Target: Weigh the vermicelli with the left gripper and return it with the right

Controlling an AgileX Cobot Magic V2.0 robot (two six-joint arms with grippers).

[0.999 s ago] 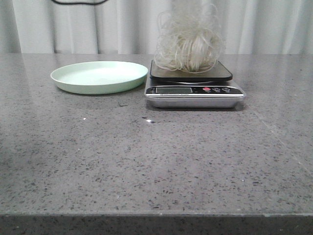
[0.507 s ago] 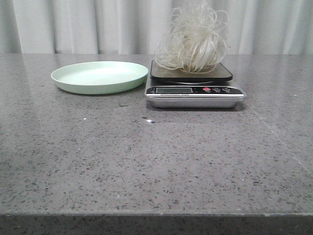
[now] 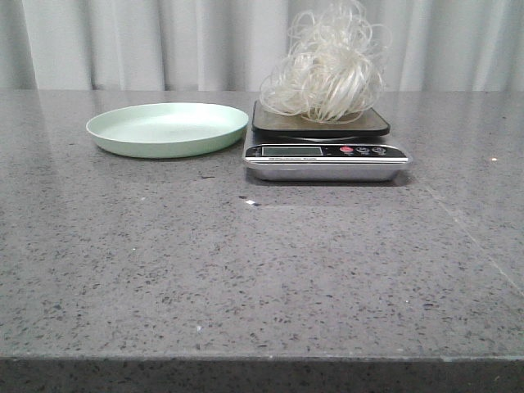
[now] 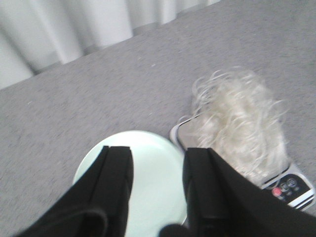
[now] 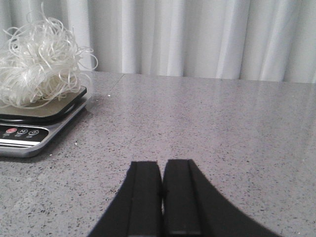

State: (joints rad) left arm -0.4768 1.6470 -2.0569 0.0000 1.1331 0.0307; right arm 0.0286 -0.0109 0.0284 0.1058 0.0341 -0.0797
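Grey speckled stone, that's the counter [image 3: 246, 278], bare across its near half. Further back sit three things: one plate, one scale, one bundle of vermicelli. One pale green plate [image 3: 167, 128] sits on the left with nothing in it, its rim just beside the scale [image 3: 325, 151]. That single scale, silver with a dark platform, turns its display and buttons toward the front camera. On the platform rests the one tangle of vermicelli [image 3: 326, 70], a roundish whitish mound with no clear long axis, stray loops springing upward and outward, and nothing is gripping it. White curtains hang behind the counter.

Left gripper [image 4: 157, 185] hovers above the plate, its fingers [image 4: 117, 177] spread apart and holding nothing. Right gripper [image 5: 162, 195] hangs low over bare counter, off to the scale's right, its fingers [image 5: 145, 197] pressed together.
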